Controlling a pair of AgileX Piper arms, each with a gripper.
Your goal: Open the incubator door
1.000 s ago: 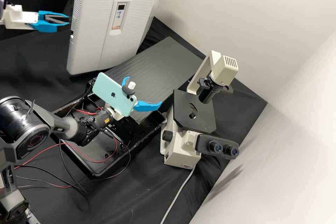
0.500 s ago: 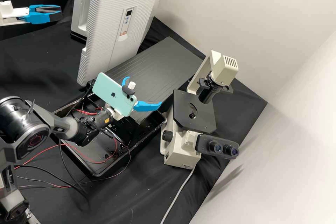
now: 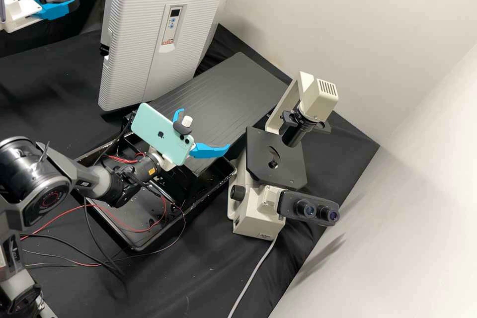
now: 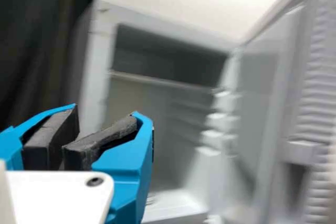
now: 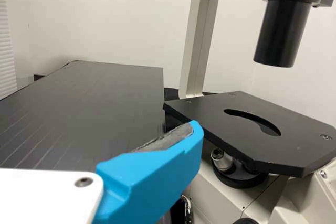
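High view: a white incubator (image 3: 212,25) stands at the back of the black-draped bench. Its ribbed door (image 3: 129,54) is ajar, with a small control panel (image 3: 171,25) on the front and a glimpse of the interior past the top edge. Left of it hangs the left gripper (image 3: 73,0), well apart from the door, its two blue fingers together. Nearer the middle is the right gripper (image 3: 204,129), its blue fingers spread wide apart. A mint-green smartphone (image 3: 156,131) is fixed at that arm's wrist, above a black tray (image 3: 134,248) with red and black wires (image 3: 119,218). Beyond the tray lies a flat dark panel (image 3: 243,89) with fine parallel lines. Beside the tray stands a beige inverted microscope (image 3: 261,221), with a black stage (image 3: 258,159), twin eyepieces (image 3: 305,208) and a grey cable (image 3: 257,272).

Left wrist view: the left gripper (image 4: 76,137) has its dark-padded fingers together in front of the open incubator. A shelf (image 4: 157,81) crosses the cavity, with stepped supports (image 4: 211,135) along one inner wall. The door stands swung out beside the opening, its ribbed outer face showing, blurred.

Right wrist view: one finger (image 5: 152,174) of the right gripper reaches across in front of the lined dark panel and the microscope's stage, which has a curved slot. The microscope's black condenser tube (image 5: 281,30) hangs above the stage, and a sliver of ribbed white surface shows at the edge.
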